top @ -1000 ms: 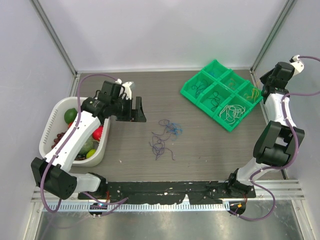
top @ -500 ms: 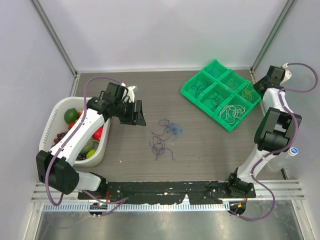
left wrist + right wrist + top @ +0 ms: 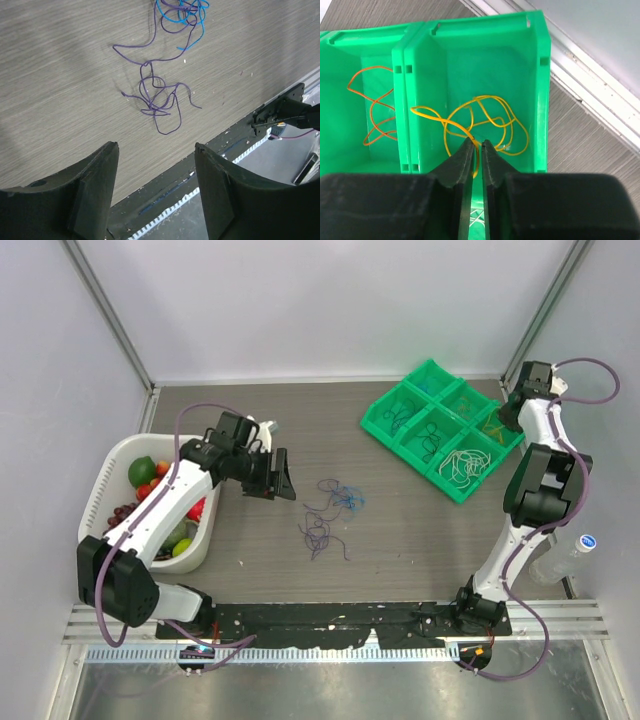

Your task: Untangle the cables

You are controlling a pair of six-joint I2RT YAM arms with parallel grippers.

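A loose tangle of thin purple and blue cables point(image 3: 325, 515) lies mid-table. In the left wrist view the purple strands point(image 3: 155, 97) lie ahead of the fingers and the blue ones point(image 3: 182, 12) at the top edge. My left gripper point(image 3: 280, 475) is open and empty, hovering left of the tangle; in its own view point(image 3: 156, 145) nothing is between the jaws. My right gripper point(image 3: 510, 415) is over the far right compartment of the green bin point(image 3: 372, 425). Its jaws point(image 3: 477, 141) are nearly closed on a yellow cable point(image 3: 443, 120) lying in that compartment.
The other bin compartments hold sorted cables: orange point(image 3: 370, 115), white point(image 3: 462, 465), dark ones. A white basket point(image 3: 110, 455) of fruit sits at the left edge by the left arm. A clear bottle point(image 3: 570, 555) stands just inside the table's right edge. Walls enclose the table.
The right arm has swung from the right wall down and left, bringing its gripper over the bin's far right compartment. The left gripper has moved slightly right and down towards the tangle.
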